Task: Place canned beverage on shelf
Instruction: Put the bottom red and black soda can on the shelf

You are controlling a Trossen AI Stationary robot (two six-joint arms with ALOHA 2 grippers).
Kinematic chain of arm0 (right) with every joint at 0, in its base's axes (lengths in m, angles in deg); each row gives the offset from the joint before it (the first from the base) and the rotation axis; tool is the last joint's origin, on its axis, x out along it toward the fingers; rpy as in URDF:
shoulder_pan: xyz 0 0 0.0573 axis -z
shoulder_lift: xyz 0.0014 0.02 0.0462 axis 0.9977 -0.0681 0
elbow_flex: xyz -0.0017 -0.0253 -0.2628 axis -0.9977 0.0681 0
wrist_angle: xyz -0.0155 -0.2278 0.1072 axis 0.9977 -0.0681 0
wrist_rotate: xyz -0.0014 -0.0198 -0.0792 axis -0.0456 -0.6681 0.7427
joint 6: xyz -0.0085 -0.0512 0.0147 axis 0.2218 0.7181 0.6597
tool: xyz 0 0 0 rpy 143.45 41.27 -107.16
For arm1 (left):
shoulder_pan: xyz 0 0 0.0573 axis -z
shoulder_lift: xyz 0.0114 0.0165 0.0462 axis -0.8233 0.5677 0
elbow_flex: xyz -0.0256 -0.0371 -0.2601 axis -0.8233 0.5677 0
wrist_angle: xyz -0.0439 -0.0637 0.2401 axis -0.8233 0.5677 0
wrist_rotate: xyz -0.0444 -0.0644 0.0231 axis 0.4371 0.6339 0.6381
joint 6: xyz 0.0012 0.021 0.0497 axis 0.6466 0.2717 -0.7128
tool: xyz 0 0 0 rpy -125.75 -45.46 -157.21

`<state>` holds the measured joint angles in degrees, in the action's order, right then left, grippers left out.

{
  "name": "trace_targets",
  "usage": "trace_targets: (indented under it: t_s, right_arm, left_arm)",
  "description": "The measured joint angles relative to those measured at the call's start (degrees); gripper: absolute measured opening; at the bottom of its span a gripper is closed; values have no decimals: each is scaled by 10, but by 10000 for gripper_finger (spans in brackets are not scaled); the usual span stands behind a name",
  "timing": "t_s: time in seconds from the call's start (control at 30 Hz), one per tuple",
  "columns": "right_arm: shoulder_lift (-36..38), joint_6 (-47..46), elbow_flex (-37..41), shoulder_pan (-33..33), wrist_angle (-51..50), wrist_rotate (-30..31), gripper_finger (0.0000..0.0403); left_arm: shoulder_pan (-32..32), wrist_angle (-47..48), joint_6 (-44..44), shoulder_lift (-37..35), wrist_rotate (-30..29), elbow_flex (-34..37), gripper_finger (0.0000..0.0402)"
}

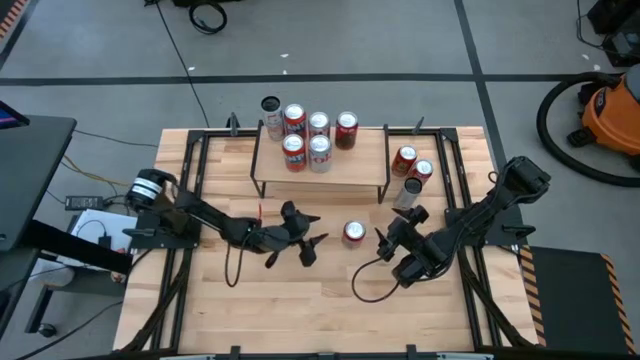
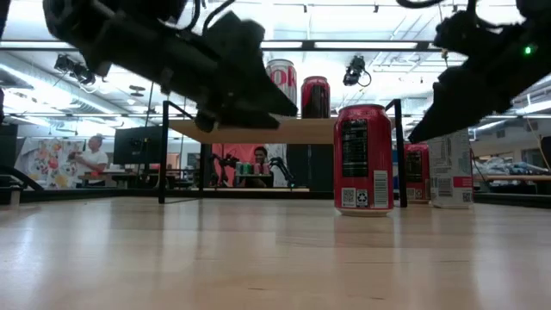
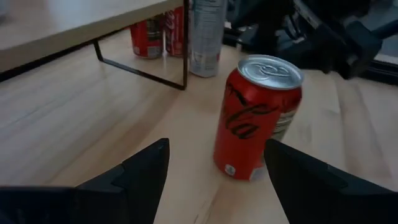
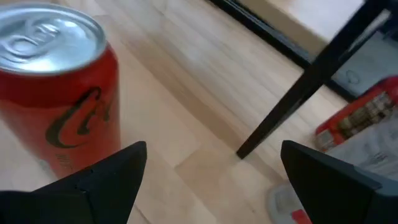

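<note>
Red can (image 1: 353, 233) on wooden tabletop (image 1: 300, 310)

An orange vacuum (image 1: 612, 110) with a black hose sits on the grey floor (image 1: 380, 40) at the upper right of the high view. At the left edge, a person (image 2: 89, 158) stands beyond the table (image 2: 258, 258) in the low view.

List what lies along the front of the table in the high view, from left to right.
Left gripper, jaws open → lone red can standing on the table → right gripper, jaws open. The shelf with its cans sits behind them.
</note>
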<state>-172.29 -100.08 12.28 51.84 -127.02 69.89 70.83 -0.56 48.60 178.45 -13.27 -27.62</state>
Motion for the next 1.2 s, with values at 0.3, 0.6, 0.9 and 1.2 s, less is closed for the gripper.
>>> trace_targets:
  t_s: [0.3,0.6,0.9,1.2]
  right_arm:
    - [0,110,37,41,184,-12,382]
    - [0,199,38,52,263,-58,382]
    - [0,217,37,42,314,-145,381]
    - [0,238,37,30,322,-198,381]
  left_arm:
    - [-13,-68,-6,87,-19,-38,274]
    - [-10,-47,-47,103,-17,-73,274]
    - [-21,-27,-51,102,-19,-75,274]
    - [-25,40,-84,86,-19,-75,274]
